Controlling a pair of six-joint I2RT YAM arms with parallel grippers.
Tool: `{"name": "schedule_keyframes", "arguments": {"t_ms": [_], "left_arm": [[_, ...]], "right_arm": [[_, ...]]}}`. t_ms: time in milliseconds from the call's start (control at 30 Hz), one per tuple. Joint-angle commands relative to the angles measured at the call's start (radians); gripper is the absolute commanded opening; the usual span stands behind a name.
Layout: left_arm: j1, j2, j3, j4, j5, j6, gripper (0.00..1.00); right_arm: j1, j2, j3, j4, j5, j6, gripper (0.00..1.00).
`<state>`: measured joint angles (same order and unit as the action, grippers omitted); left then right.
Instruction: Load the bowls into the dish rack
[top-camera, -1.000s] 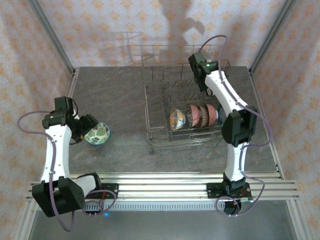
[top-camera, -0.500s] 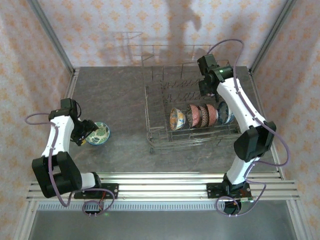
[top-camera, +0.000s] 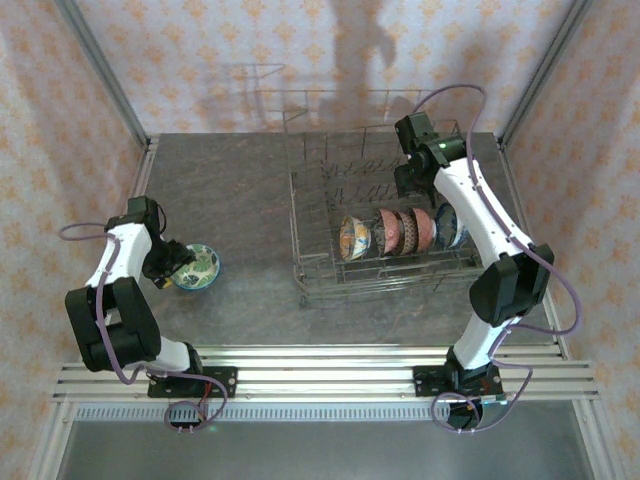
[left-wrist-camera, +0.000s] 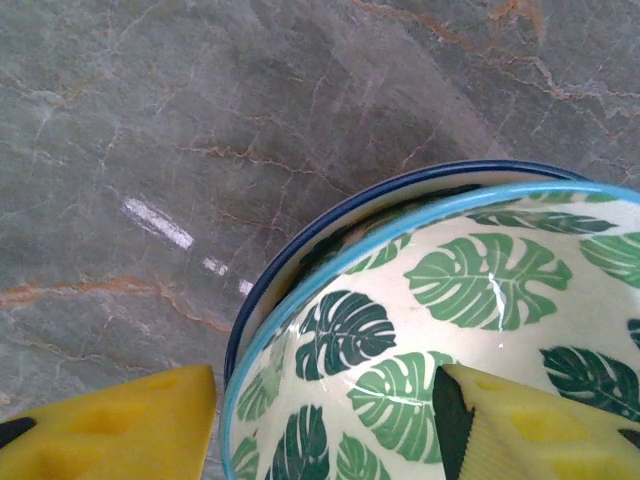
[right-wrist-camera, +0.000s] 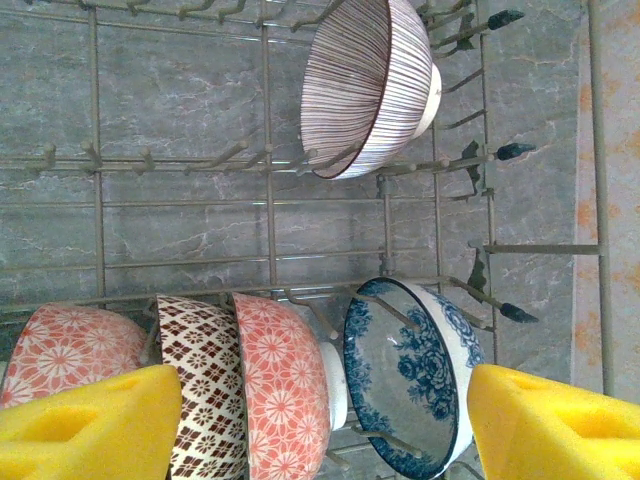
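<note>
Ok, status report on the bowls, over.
Left gripper open, straddling rim of green leaf-patterned ceramic bowl. Right gripper open above grey wire dish rack holding patterned bowls. Dark-rimmed bowl seemingly nested under green one.

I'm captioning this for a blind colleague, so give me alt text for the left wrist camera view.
A white bowl with green leaf prints and a light blue rim sits on a grey marbled table, the left gripper open astride its near rim, one yellow finger outside, one inside.

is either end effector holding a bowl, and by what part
Right end effector: nothing. Left end effector straddles the rim of the green leaf bowl, one finger inside; not gripping it yet.
</note>
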<state>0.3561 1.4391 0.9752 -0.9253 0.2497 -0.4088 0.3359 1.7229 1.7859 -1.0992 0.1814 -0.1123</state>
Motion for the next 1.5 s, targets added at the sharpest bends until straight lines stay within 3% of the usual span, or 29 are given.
{"name": "schedule_keyframes", "arguments": {"t_ms": [0, 533, 1100, 1467], "left_arm": [[0.009, 0.028, 0.018, -0.002, -0.024, 0.039, 0.61], [0.009, 0.017, 0.002, -0.001, 0.033, 0.062, 0.26], [0.008, -0.038, -0.054, 0.003, 0.093, 0.047, 0.10], [0.007, -0.154, -0.073, -0.003, 0.147, 0.030, 0.00]], "right_arm": [[0.006, -0.025, -0.007, 0.007, 0.000, -0.006, 0.74], [0.005, -0.037, -0.018, 0.015, 0.008, -0.010, 0.73], [0.006, -0.049, -0.021, 0.018, -0.004, -0.009, 0.73], [0.012, -0.062, 0.000, 0.001, -0.017, 0.003, 0.72]]}}
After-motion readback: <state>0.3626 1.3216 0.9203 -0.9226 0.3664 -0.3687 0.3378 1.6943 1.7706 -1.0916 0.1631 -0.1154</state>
